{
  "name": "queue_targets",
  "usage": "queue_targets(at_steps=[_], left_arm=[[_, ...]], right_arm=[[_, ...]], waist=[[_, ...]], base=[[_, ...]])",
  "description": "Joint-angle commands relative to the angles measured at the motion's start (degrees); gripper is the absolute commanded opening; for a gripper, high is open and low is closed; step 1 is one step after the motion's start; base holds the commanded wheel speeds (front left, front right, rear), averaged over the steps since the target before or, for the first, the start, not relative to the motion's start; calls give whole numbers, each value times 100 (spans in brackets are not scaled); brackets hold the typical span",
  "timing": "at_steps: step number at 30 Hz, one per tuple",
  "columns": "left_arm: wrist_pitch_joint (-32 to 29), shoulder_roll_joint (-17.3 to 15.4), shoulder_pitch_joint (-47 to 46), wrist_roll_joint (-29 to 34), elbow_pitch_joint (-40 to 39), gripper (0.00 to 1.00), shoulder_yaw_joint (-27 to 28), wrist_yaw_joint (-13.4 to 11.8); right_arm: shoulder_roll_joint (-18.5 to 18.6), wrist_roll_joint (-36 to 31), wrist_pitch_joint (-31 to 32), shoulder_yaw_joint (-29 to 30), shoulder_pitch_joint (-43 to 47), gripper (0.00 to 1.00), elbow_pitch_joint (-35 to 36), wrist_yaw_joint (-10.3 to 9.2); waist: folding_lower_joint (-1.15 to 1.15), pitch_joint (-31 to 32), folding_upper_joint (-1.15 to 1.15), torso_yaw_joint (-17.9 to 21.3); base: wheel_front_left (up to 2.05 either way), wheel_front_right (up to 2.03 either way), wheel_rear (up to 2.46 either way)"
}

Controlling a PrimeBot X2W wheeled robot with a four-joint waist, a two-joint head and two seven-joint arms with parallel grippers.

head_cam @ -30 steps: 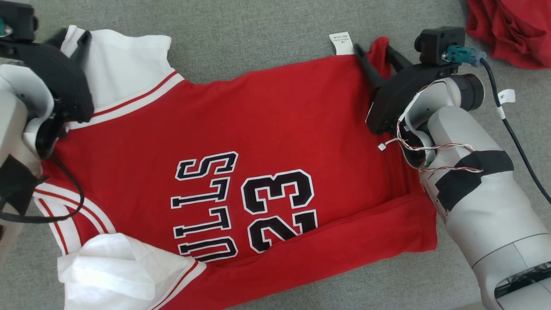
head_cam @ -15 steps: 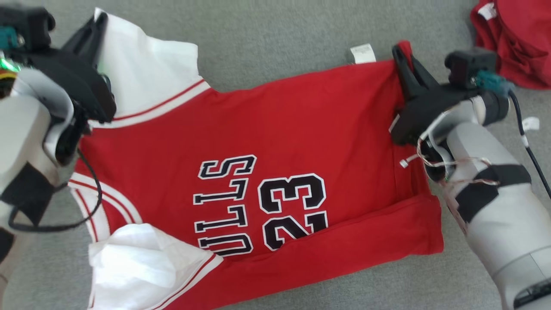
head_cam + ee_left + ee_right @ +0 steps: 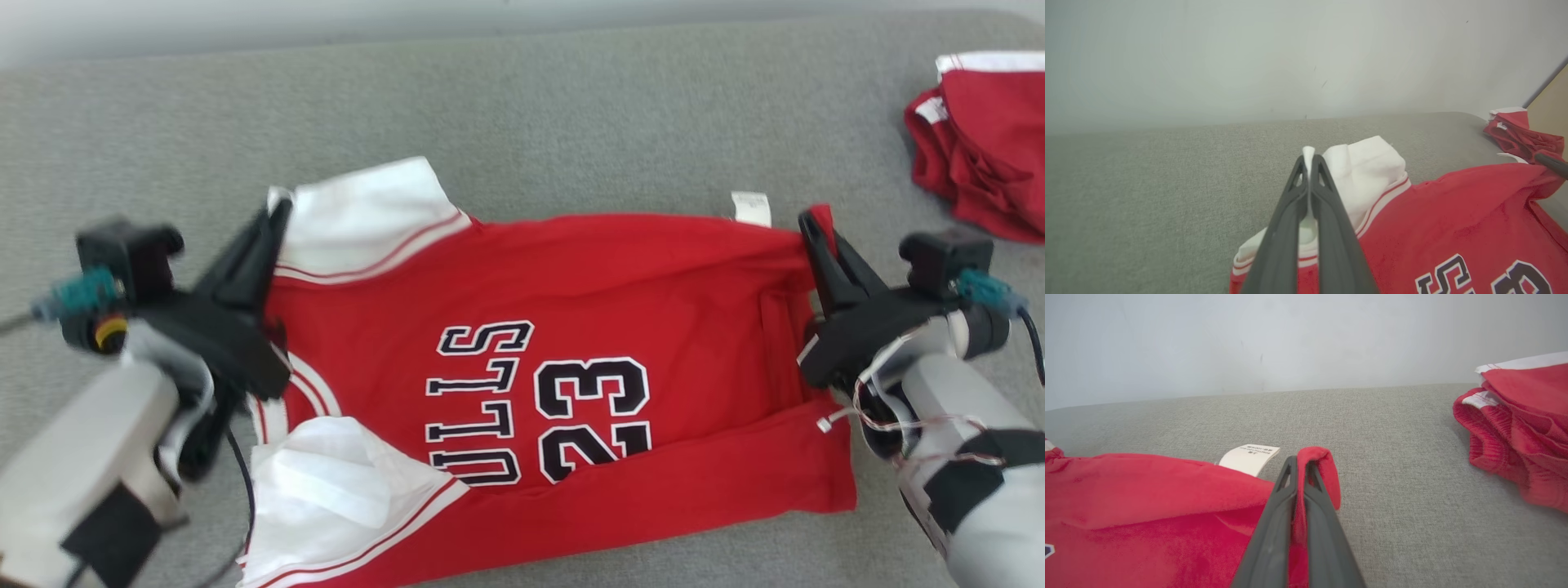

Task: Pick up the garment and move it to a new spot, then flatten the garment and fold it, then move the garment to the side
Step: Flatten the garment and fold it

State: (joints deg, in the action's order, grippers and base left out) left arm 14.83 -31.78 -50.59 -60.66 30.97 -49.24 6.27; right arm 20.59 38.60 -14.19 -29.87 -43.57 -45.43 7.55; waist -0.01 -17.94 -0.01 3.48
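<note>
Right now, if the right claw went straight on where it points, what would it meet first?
Probably the bare grey cushion beyond the right claw, then the wall; depth is unclear.

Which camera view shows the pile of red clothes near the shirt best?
The right wrist view: the pile is close and large, with folds and white trim clear. The head view has the pile from above, cut by the edge; the left wrist view has the pile small and far off.

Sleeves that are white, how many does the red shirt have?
2. One sleeve is at the shirt's far left corner, pinched in the left gripper; the second sleeve lies crumpled at its near left corner.
</note>
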Motion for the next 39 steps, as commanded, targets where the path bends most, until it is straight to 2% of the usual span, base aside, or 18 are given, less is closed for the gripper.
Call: queue_targets(at_steps=[1,9,16,22,23,24,25,33,39], left_arm=[[34,-28,307,-39,-161,0,87,-88],[36,63,1873,328,-1300,0,850,-514],[37,395,2926,622,-1779,0,1296,-590],[37,675,3612,789,-1756,0,1550,-538],[37,737,3670,802,-1747,36,1585,-531],[38,787,3738,840,-1738,58,1642,-531],[38,826,3809,883,-1722,99,1692,-524],[38,1086,4083,1590,-1778,100,2287,-549],[38,1533,4444,2811,-2380,100,3433,-718]], right_arm=[[86,70,-48,6,179,0,81,-17],[320,330,-92,79,943,0,588,-17],[474,415,-96,340,1684,0,1022,-17],[513,383,-17,596,2227,2,1219,-17],[514,353,-9,620,2274,47,1251,-17],[509,326,10,647,2316,85,1279,-17],[503,310,31,683,2375,100,1292,-17],[466,221,68,940,2689,100,1481,-17],[443,138,224,1125,2753,100,1580,-17]], waist=[[1,230,1,-195],[1,485,1,-311],[1,649,1,-421],[1,763,1,-410],[1,783,1,-408],[1,804,1,-402],[1,825,1,-401],[1,927,1,-421],[1,1013,1,-432]], base=[[0,0,0],[0,0,0],[0,0,0],[0,0,0],[0,0,0],[0,0,0],[0,0,0],[0,0,0],[0,0,0]])
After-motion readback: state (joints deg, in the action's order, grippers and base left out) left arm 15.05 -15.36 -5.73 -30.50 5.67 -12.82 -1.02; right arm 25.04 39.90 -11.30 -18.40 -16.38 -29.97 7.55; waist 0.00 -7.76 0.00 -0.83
